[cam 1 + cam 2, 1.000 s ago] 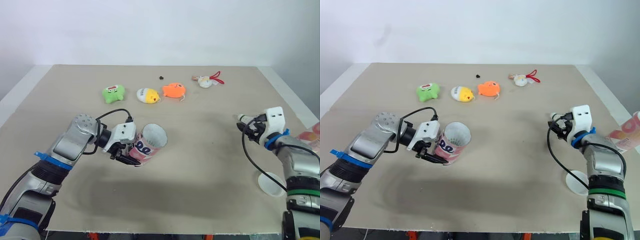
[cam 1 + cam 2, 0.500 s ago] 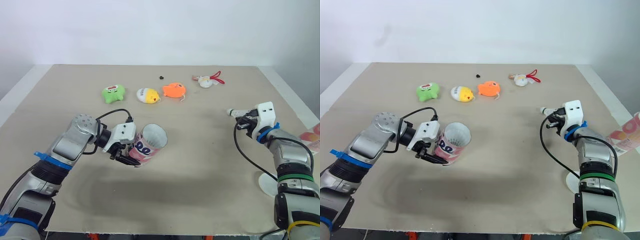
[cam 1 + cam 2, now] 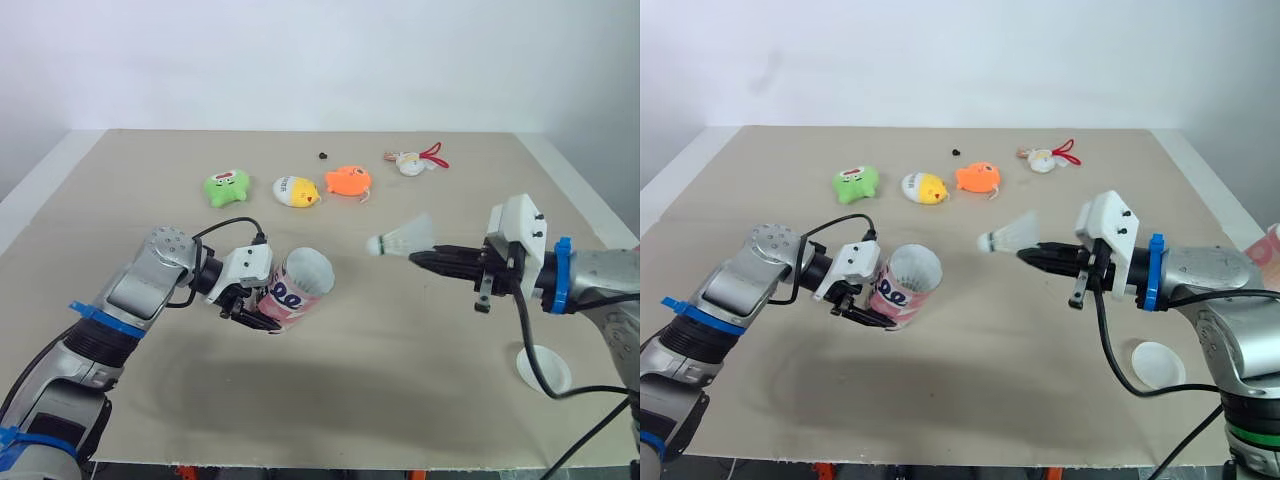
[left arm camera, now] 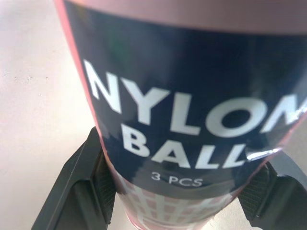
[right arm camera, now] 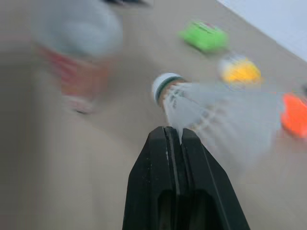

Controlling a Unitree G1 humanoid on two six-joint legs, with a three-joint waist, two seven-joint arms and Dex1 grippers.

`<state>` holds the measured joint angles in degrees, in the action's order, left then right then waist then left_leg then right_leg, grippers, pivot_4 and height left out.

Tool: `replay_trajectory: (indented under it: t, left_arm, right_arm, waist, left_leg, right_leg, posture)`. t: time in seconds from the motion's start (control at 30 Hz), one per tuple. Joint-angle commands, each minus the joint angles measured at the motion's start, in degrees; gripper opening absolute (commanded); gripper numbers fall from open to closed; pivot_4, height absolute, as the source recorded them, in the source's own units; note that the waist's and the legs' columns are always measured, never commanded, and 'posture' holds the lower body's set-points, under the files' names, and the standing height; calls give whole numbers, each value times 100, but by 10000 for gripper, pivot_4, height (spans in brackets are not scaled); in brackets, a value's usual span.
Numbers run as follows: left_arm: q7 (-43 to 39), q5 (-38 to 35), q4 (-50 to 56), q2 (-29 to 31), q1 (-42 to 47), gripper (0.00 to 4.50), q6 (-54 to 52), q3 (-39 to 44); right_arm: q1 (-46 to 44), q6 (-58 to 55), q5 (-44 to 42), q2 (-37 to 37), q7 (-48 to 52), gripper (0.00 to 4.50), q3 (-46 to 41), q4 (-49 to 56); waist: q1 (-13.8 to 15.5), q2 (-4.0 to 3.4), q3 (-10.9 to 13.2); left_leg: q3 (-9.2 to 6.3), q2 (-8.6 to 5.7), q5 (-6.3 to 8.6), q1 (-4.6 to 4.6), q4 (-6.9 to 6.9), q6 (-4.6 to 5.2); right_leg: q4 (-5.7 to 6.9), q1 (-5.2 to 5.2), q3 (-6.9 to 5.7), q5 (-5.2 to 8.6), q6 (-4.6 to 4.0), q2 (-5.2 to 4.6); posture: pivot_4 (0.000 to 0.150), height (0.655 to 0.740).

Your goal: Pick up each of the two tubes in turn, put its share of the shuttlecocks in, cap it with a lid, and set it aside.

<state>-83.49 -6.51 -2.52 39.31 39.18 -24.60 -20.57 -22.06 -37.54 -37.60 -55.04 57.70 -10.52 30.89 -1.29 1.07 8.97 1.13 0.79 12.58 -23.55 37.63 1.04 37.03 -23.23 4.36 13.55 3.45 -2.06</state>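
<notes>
Left wrist view: finds left jaws clamped on either side of the tube (image 4: 182, 120), label reading NYLON BALL 3 PCS. Records tube tilted over the tabletop (image 3: 400, 400), open mouth turned toward the right side. Finds right jaws pressed together on the skirt edge of a shuttlecock (image 5: 192, 103), cork end leading, held in the air near the tube's mouth but apart from it. Notes white lid (image 3: 543, 368) lying flat on tabletop beneath the right arm.
</notes>
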Motion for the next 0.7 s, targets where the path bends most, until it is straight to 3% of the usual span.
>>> replay_trajectory:
  t: [0.03,0.33,0.53,0.63,0.7]
  left_arm:
    - [-37,163,-118,-24,-52,28330,25,-308]
    - [-35,151,-188,-61,-3,28330,61,-335]
    - [-9,131,-139,-47,-26,28330,5,-324]
    - [7,123,-109,-39,-43,28330,-23,-316]
    - [20,119,-75,-32,-57,28330,-48,-307]
  right_arm:
    - [-621,-237,-351,-165,13,321,203,563]
    - [-1769,-231,419,-158,298,321,1729,380]
    - [-2296,-135,905,300,378,321,2331,-142]
    - [-2460,-250,727,503,591,10180,2385,-202]
    - [-2535,-382,440,654,732,19152,2285,-211]
  waist:
    - [-1,2,0]
    - [21,15,-1]
    - [19,15,-1]
    - [20,15,-1]
    - [19,15,-1]
  left_leg:
    - [4,0,0,2,0,1]
    - [12,-7,2,-16,-3,1]
    - [6,-10,2,-21,-2,1]
    - [1,-9,2,-21,-2,1]
    - [0,-9,2,-22,-2,1]
  right_leg:
    - [-1,0,0,-2,-2,-3]
    - [-3,-16,-15,6,-10,-30]
    - [-4,-19,-19,5,-6,-29]
    - [-3,-17,-23,6,-8,-26]
    - [-3,-17,-23,5,-9,-26]
  posture:
    - [1500,7400]
    - [1500,7400]
    - [1500,7400]
    - [1500,7400]
    - [1500,7400]
